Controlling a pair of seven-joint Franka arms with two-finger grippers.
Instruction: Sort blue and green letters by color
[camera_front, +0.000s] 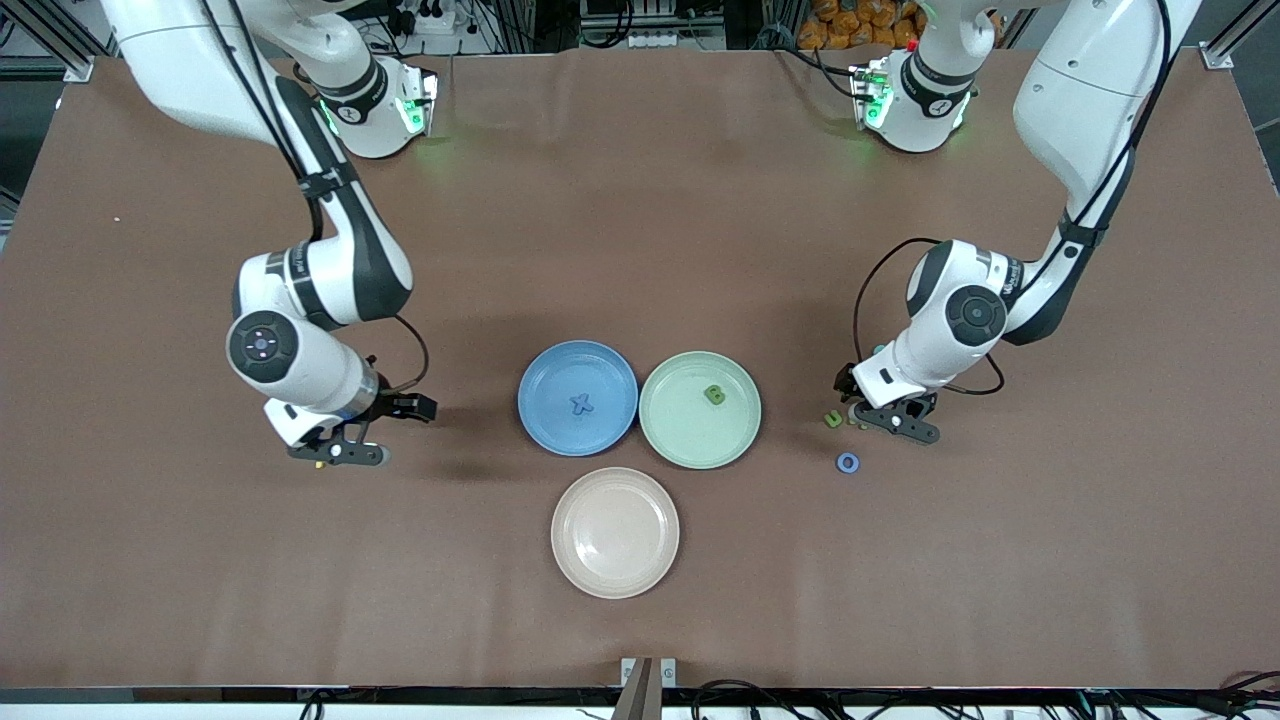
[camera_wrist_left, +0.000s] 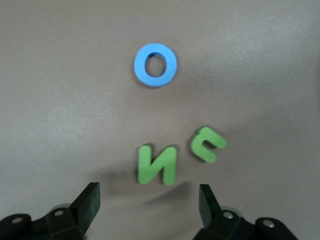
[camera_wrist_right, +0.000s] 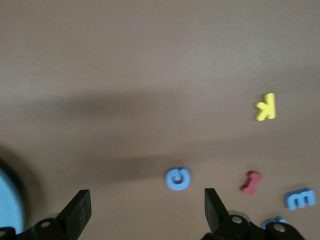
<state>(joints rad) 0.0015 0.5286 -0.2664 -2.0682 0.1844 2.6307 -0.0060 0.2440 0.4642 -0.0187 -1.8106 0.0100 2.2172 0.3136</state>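
Centre your left end effector (camera_wrist_left: 149, 202), spread wide, over the green foam N (camera_wrist_left: 157, 165) before clenching; right end effector (camera_wrist_right: 147, 207) is on the move, open.

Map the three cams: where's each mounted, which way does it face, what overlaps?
Front: high across the table, facing both arms, blue plate and green plate.
Left wrist: looks down past the open left pincer at the green N and blue O.
Right wrist: looks down past the open right pincer at the blue G.
Shared: front also shows the blue O.
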